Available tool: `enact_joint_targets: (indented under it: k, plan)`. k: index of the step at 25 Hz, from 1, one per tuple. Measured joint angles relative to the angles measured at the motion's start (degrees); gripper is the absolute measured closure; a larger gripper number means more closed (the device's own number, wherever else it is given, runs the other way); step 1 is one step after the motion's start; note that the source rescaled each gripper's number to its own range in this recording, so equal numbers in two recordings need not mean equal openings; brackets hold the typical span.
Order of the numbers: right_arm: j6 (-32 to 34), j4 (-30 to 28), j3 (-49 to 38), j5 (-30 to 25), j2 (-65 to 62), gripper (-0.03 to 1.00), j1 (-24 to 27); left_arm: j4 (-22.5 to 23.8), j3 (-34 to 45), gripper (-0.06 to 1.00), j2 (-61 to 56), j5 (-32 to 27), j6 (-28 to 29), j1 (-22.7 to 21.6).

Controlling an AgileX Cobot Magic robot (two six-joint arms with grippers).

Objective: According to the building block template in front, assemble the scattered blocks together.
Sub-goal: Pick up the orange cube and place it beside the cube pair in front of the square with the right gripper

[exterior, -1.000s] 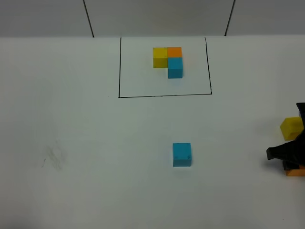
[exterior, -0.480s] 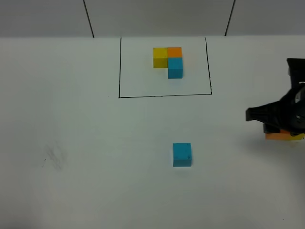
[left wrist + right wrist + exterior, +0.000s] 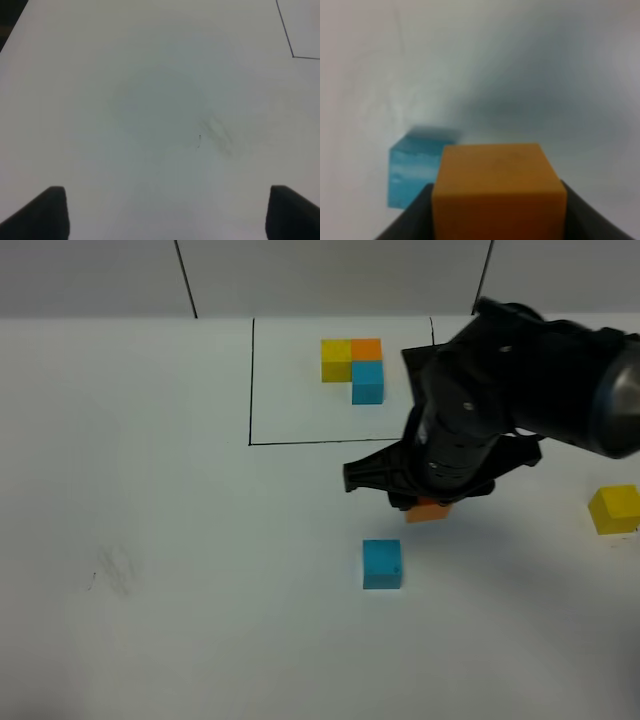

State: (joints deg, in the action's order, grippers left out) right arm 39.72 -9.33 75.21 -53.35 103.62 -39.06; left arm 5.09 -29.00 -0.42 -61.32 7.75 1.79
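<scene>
The template [image 3: 353,369], an L of yellow, orange and blue cubes, sits inside a black drawn rectangle at the back. My right gripper [image 3: 428,506] is shut on the loose orange cube [image 3: 430,510] and holds it above the table, just behind and right of the loose light blue cube [image 3: 382,564]. In the right wrist view the orange cube [image 3: 497,192] sits between the fingers with the blue cube [image 3: 417,170] beyond it. The loose yellow cube [image 3: 614,509] rests at the far right. My left gripper [image 3: 162,212] is open over bare table, only its fingertips showing.
The white table [image 3: 150,540] has a faint grey smudge [image 3: 115,570] at the left, also in the left wrist view [image 3: 215,134]. A corner of the black rectangle [image 3: 291,56] shows there. The right arm's body covers the rectangle's right side.
My right arm lifted the orange cube from the right edge and swung it left and inward to just behind the blue cube. The yellow cube is uncovered again.
</scene>
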Motion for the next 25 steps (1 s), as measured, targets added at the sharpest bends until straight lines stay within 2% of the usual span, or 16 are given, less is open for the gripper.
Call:
enact_joint_targets:
  k: [7,13,18,25]
  plan:
    - [8.57,-0.24,9.80,-0.27,8.18,0.72,-3.99,0.00,0.00,0.26,0.00,0.00,0.00,0.00]
    - [14.17,-6.39,10.55,-0.03,12.83,0.72,-4.04,0.00,0.00,0.26,0.00,0.00,0.00,0.00]
    - [14.78,-8.85,10.56,-1.25,13.61,0.72,-4.04,0.00,0.00,0.26,0.00,0.00,0.00,0.00]
    - [11.35,-7.45,10.61,-1.53,14.21,0.72,-4.04,0.00,0.00,0.26,0.00,0.00,0.00,0.00]
